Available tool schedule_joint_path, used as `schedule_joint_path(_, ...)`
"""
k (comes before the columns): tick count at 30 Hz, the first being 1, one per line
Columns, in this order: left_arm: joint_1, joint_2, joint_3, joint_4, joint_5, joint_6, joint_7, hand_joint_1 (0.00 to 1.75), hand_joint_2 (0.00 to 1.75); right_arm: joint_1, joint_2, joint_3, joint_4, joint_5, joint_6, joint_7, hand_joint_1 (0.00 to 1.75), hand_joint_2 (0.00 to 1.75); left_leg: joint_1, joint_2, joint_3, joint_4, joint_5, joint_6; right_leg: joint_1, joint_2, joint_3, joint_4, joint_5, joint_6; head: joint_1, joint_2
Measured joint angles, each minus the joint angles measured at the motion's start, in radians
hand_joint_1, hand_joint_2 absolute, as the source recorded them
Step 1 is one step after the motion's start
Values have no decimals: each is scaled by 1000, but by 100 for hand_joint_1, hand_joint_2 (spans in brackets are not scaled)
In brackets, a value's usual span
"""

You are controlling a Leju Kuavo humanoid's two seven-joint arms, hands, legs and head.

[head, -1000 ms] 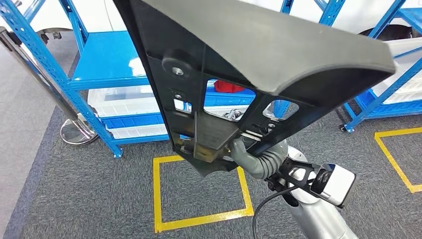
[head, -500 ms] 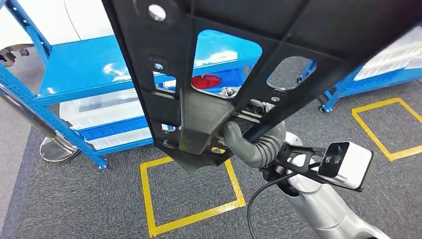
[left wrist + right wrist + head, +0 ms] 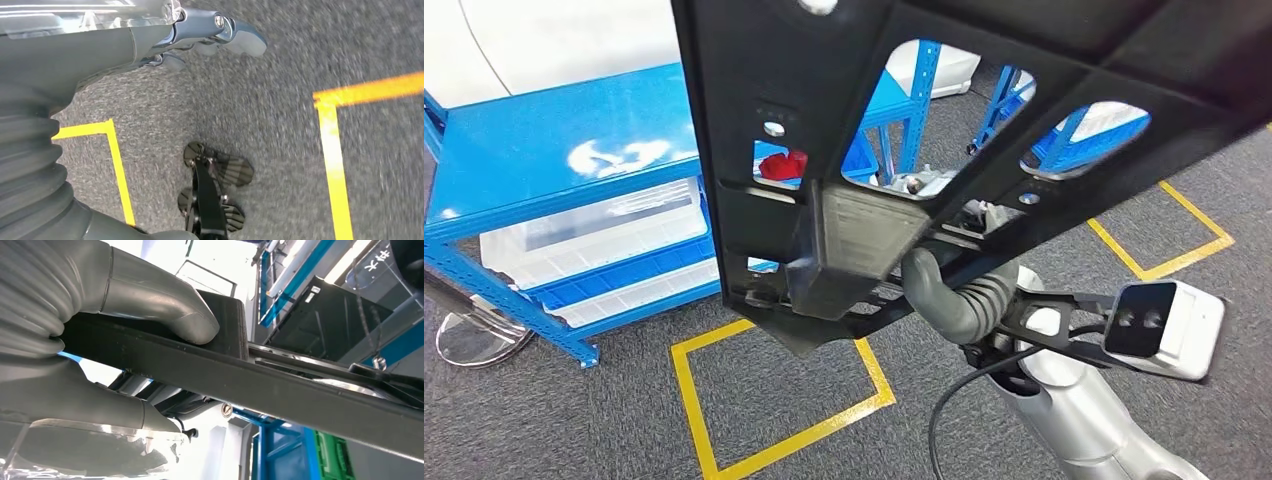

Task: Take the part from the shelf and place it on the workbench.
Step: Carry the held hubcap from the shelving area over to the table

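This looks like a workshop or factory storeroom. Blue steel shelves (image 3: pixel 554 150) stand in the upper left of the head view, with clear plastic bins (image 3: pixel 594 235) stacked on a lower level. Grey carpet (image 3: pixel 544 420) covers the floor, marked with yellow tape squares (image 3: pixel 774 400) at lower centre and right.

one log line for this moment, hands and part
right hand: grips black part | part: raised before head view | left hand: holds nothing, over carpet | blue shelf: beyond | stage: carrying
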State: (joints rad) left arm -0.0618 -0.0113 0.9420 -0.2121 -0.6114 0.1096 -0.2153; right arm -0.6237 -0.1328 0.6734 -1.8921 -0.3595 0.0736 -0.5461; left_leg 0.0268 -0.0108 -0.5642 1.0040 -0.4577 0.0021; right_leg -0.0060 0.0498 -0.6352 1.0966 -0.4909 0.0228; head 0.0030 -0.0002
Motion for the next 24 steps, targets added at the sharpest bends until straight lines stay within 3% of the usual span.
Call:
schedule_joint_path(2, 1, 0, 1, 0, 5, -19, -6, 0, 175, 2, 0, -1, -1, 7, 11, -2, 175, 175, -4, 20, -1, 0, 0, 5, -2, -33, -64, 135, -63, 7, 5, 0)
schedule_joint_path(3, 2, 0, 2, 0, 7, -30, -11, 0, 175, 4, 0, 0, 1, 11, 16, -6, 175, 175, -5, 31, -2, 0, 0, 5, -3, -38, -90, 189, -80, 8, 5, 0)
schedule_joint_path(4, 2, 0, 3, 0, 7, -41, -16, 0, 175, 6, 0, 0, 3, 15, 20, -12, 175, 175, -6, 42, -2, 0, -1, 6, -5, -41, -99, 210, -78, 9, 5, 0)
schedule_joint_path(5, 1, 0, 3, 0, 6, -52, -21, 0, 175, 7, 0, 0, 6, 18, 23, -20, 175, 175, -6, 52, -2, 1, -2, 5, -6, -44, -88, 188, -58, 8, 5, 0)
schedule_joint_path(7, -1, -1, 3, 0, 1, -70, -28, 0, 175, 7, 0, 0, 11, 24, 29, -38, 175, 175, -7, 69, 1, 1, -4, 2, -4, -71, -17, 52, 6, 2, 5, 0)
schedule_joint_path(9, -2, -1, 3, 0, -4, -77, -27, 0, 175, 7, 0, 0, 13, 29, 34, -51, 175, 175, -12, 83, 4, 3, -7, -6, 5, -103, 37, -60, 40, -11, 5, 0)
schedule_joint_path(10, -2, -1, 3, 0, -5, -77, -25, 0, 175, 7, 0, 0, 13, 30, 37, -53, 175, 175, -15, 91, 5, 3, -8, -10, 9, -108, 44, -80, 42, -17, 4, 0)
schedule_joint_path(12, -3, -2, 3, 0, -2, -72, -25, 0, 175, 10, 1, 0, 12, 30, 46, -55, 175, 175, -17, 107, 6, 1, -10, -21, 10, -90, 41, -85, 46, -29, 4, 0)
schedule_joint_path(13, -5, -2, 4, 0, 1, -69, -26, 0, 175, 11, 2, 0, 9, 29, 54, -55, 175, 175, -16, 102, 5, 6, -17, -26, 7, -81, 42, -89, 49, -35, 4, 0)
schedule_joint_path(15, -6, -4, 5, 0, 7, -65, -31, 0, 175, 12, 6, -1, 5, 26, 69, -55, 175, 175, -12, 68, -19, 68, -61, -35, 2, -64, 45, -96, 56, -46, 2, 0)
schedule_joint_path(17, -3, -5, 6, 0, 8, -64, -34, 0, 175, 15, 11, -1, 4, 23, 76, -54, 175, 175, -11, 31, -77, 200, -126, -38, 2, -45, 44, -97, 58, -51, 0, 0)
schedule_joint_path(18, 0, -5, 6, 0, 7, -65, -34, 0, 175, 18, 12, -1, 4, 22, 78, -53, 175, 175, -11, 24, -106, 262, -147, -40, 2, -34, 44, -97, 58, -52, -1, 0)
schedule_joint_path(19, 2, -6, 6, 0, 4, -67, -33, 0, 175, 22, 12, -2, 4, 23, 80, -52, 175, 175, -10, 21, -122, 292, -147, -40, 2, -22, 44, -96, 58, -53, -1, 0)
schedule_joint_path(20, 3, -8, 6, 0, -1, -69, -31, 0, 175, 26, 13, -2, 4, 24, 81, -50, 175, 175, -10, 19, -119, 282, -128, -40, 2, -10, 45, -95, 58, -52, -1, 0)
schedule_joint_path(21, 3, -9, 6, 0, -7, -72, -28, 0, 175, 30, 13, -3, 3, 29, 82, -47, 175, 175, -9, 16, -99, 233, -92, -39, 2, 3, 46, -93, 57, -51, -1, 0)
schedule_joint_path(22, 3, -10, 5, 0, -15, -74, -23, 0, 175, 32, 13, -4, 2, 36, 81, -44, 175, 175, -6, 2, -68, 161, -52, -38, 1, 14, 46, -90, 56, -49, -1, 0)
schedule_joint_path(24, 3, -12, 4, 0, -29, -73, -10, 0, 175, 37, 14, -5, -1, 52, 79, -38, 175, 175, -1, -41, -19, 46, -10, -34, 2, 36, 38, -80, 54, -39, 0, 0)
